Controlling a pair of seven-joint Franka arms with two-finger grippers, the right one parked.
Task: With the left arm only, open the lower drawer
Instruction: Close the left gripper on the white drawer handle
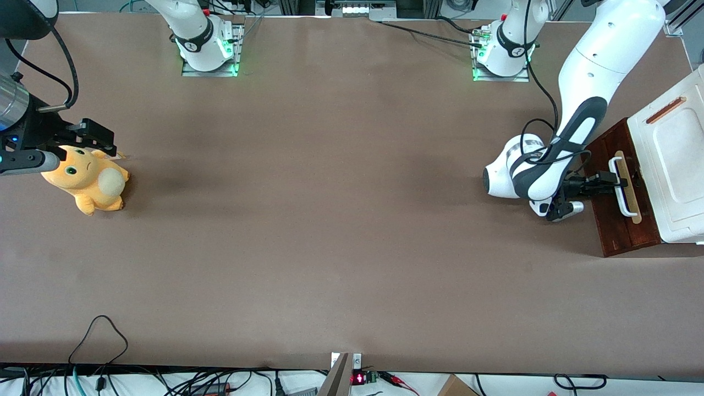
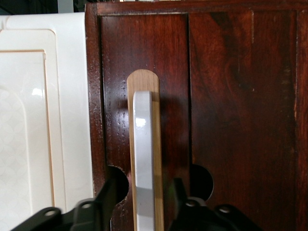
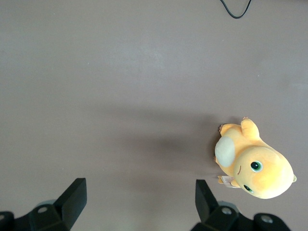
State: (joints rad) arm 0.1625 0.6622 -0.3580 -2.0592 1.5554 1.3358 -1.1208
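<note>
Front view: the glossy white left arm reaches its small black two-finger gripper to the white loop handle of the dark red-brown wooden lower drawer.

Left wrist view: the gripper's fingers stand apart on either side of the handle, not clamping it.

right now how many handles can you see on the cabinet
2. A white loop handle on the lower drawer, with the left arm's gripper at it, fingers either side. A copper-coloured bar on the white cabinet top. Others may be hidden.
</note>
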